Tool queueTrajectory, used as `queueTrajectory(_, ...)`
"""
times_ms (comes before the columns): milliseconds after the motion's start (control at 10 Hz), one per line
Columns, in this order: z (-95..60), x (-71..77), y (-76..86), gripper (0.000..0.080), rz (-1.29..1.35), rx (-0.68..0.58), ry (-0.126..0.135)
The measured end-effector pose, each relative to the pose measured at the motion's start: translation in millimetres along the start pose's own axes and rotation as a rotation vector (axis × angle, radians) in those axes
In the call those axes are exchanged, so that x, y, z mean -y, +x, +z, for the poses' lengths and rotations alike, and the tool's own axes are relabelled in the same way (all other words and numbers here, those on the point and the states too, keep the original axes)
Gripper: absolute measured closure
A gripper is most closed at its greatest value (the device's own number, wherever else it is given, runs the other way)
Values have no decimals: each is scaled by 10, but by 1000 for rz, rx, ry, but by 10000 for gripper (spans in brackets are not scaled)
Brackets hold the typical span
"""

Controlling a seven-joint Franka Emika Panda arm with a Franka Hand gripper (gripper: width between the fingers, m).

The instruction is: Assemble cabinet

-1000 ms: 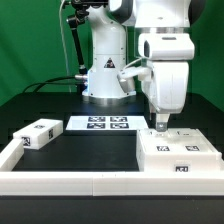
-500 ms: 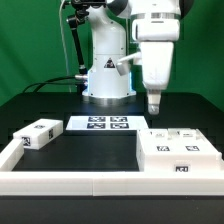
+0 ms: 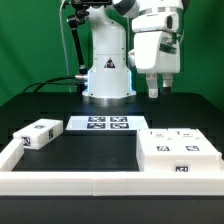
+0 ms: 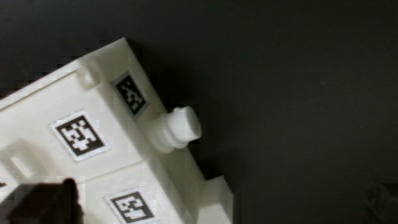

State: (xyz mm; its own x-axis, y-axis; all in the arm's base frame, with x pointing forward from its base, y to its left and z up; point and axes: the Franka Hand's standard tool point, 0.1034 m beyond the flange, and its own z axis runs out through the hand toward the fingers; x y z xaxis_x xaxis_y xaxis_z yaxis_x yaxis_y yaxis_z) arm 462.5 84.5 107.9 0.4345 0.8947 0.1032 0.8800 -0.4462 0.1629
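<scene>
The cabinet [image 3: 178, 156], a large white box with marker tags, lies at the front on the exterior view's right. A smaller white tagged block [image 3: 38, 133] lies at the exterior view's left. My gripper [image 3: 158, 92] hangs behind the cabinet's far edge, open and empty, touching nothing. In the wrist view the cabinet [image 4: 98, 140] shows from above with three tags and a round white knob [image 4: 180, 125] on its side. One dark fingertip [image 4: 36, 200] shows at the picture's edge over the box.
The marker board [image 3: 100, 124] lies flat in the middle, in front of the robot's base [image 3: 108, 78]. A long white border rail [image 3: 70, 182] runs along the table's front and up the exterior view's left side. The table top is black.
My gripper has moved back from just above the cabinet's top to behind it, and the wrist has turned. The cabinet and the small block have not moved.
</scene>
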Motion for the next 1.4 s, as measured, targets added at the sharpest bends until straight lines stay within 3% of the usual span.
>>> queueTrajectory(200, 1, 3, 3, 2, 56, -1, 2)
queueTrajectory(400, 17, 48, -51, 2, 334, -44, -13)
queueTrajectory(700, 137, 70, -120, 2, 660, -48, 13)
queueTrajectory(1200, 176, 91, -100, 2, 892, -54, 36)
queueTrajectory(1400, 354, 69, -94, 2, 894, -55, 45)
